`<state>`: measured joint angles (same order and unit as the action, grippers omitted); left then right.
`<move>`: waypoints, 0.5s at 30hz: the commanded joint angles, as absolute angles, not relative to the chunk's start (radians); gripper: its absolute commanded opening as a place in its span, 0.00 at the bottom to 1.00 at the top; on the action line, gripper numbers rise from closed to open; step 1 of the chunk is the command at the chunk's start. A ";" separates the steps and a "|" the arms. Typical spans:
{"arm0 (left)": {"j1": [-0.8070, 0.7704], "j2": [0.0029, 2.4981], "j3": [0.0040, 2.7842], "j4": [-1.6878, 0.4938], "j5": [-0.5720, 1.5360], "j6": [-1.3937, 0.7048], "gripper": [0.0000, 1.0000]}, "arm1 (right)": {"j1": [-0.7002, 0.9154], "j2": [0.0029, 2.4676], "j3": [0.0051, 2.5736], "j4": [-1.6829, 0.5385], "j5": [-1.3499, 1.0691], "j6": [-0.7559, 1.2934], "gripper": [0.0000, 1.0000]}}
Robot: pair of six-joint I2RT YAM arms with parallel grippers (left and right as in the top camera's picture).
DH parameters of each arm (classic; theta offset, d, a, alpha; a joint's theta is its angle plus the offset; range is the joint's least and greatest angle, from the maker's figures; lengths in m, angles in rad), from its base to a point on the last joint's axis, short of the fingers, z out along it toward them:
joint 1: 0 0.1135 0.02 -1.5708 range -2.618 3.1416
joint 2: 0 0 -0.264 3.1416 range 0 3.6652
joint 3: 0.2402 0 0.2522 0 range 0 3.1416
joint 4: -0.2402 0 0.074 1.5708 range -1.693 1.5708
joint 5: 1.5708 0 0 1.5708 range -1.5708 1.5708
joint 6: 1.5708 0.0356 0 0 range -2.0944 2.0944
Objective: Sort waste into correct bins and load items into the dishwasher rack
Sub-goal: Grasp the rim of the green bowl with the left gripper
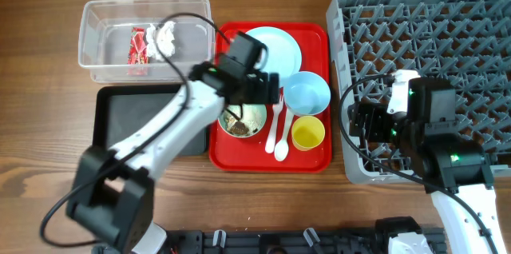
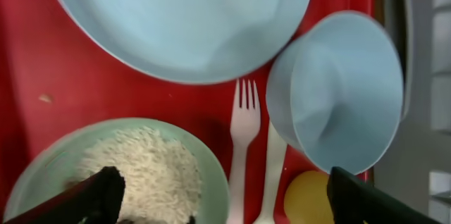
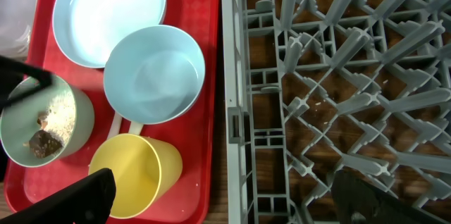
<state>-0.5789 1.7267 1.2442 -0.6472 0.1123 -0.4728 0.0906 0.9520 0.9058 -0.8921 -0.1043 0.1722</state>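
**Mia:** Where is the left tool [image 2: 225, 180]?

**Ben:** It hangs over the red tray [image 1: 322, 158], just above the pale green bowl [image 2: 42, 164]. Its two fingers stand wide apart, with nothing held between them.

**Mia:** What is in that bowl?

**Ben:** White and brown food scraps [image 3: 49, 129]. The bowl sits by the tray's left edge.

**Mia:** And the fork [image 2: 243, 125] and spoon [image 2: 275, 175]?

**Ben:** They lie side by side in the thin gap between the green bowl and the small blue bowl [image 2: 345, 90]. The fork is just beside the green bowl's rim.

**Mia:** Is there room near the rack [image 1: 423, 22]?

**Ben:** Not much. The blue bowl and the yellow cup [image 3: 134, 175] sit near the tray's right edge. Only a thin strip of counter [image 1: 48, 166] lies between that edge and the rack's wall.

**Mia:** Where is the right tool [image 3: 222, 182]?

**Ben:** Over the rack's left wall. Its fingers are spread wide too, holding nothing.

**Mia:** And the plate [image 1: 275, 46]?

**Ben:** At the tray's far edge, right by the blue bowl.

**Mia:** The rubbish?

**Ben:** The red wrapper [image 1: 139, 46] and the white tissue [image 1: 166, 38] lie in the clear tub [image 1: 100, 62]. The black tray [image 1: 120, 118] is next to the tub, and the left arm reaches across it.
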 commanded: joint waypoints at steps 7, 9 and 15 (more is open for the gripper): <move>-0.665 1.911 1.244 -0.648 0.105 -0.615 0.47 | 0.091 0.952 0.923 -0.907 -0.105 0.185 1.00; -0.666 1.922 1.244 -0.649 0.085 -0.615 0.39 | 0.091 0.952 0.923 -0.907 -0.105 0.185 1.00; -0.666 1.932 1.244 -0.660 0.069 -0.615 0.17 | 0.091 0.952 0.923 -0.907 -0.105 0.185 1.00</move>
